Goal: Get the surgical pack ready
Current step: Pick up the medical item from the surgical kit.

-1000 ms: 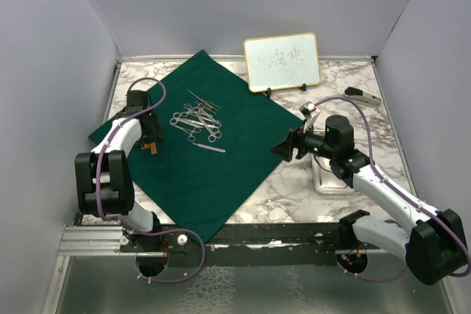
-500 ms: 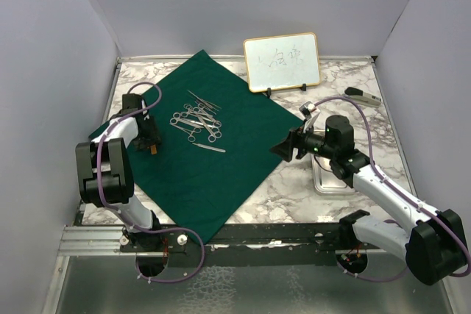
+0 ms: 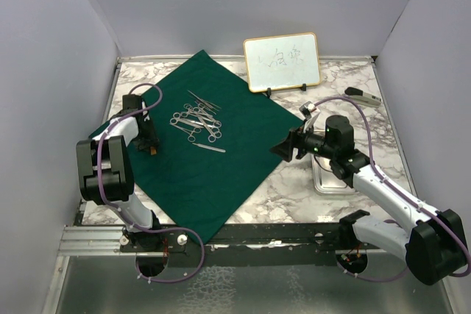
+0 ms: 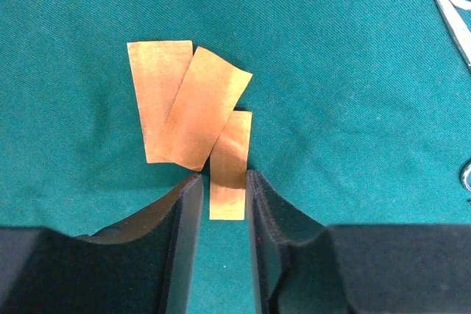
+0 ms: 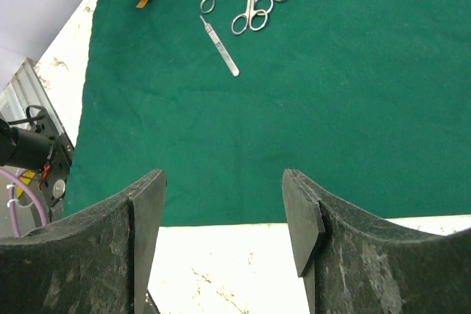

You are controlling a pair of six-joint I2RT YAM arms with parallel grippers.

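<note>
Left gripper (image 4: 224,182): down on the cloth (image 4: 353,93), jaws narrow, one either side of the smallest of three tan strips (image 4: 193,108). A sliver of cloth shows between the strip and the left pad (image 4: 188,240), so no pinch as far as I can see. The other two strips overlap just beyond the tips.

Right gripper (image 5: 224,204): jaws wide, nothing in them, hanging over the cloth's right edge where it meets the table (image 5: 243,270).

Layout from the top view: cloth is spread flat, set diagonally. The instruments (image 3: 197,123) lie in a loose pile on its far half, with one straight handle (image 3: 210,148) apart on the near side. The tray (image 3: 321,185) is off the cloth, on the marble, partly under the right arm. No gauze in any view. Whiteboard (image 3: 282,62) stands at the back.

Progress, my read: early. Cloth laid and instruments on it, that's about all. Left to do: tray onto the cloth, instruments into the tray, gauze, strips placed, cloth folded over. Left arm looks to be on the strip step.
</note>
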